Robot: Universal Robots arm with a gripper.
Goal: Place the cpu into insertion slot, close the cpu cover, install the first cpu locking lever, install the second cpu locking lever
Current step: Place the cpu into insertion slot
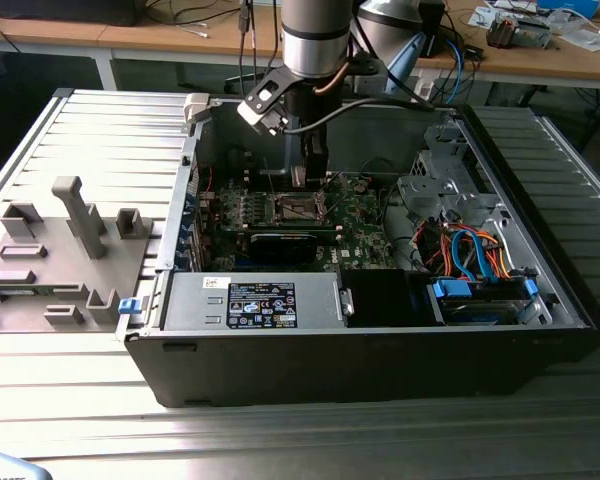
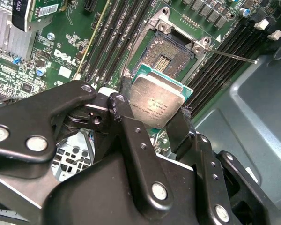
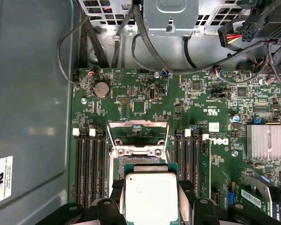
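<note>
fingers (image 2: 123,110) grip cpu (image 2: 157,101) flat, metal side up

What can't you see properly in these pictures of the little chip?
Second wrist view: the cpu, held in the gripper, hides a corner of the insertion slot.
First wrist view: the picture's edge cuts off the cpu.
Both wrist views: the cpu's underside faces away.
Exterior view: the cpu is too small.

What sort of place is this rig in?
Probably a robotics lab workbench: an opened desktop PC case sits on a slatted metal table, a grey parts fixture beside it, cable-strewn wooden desks behind.
</note>
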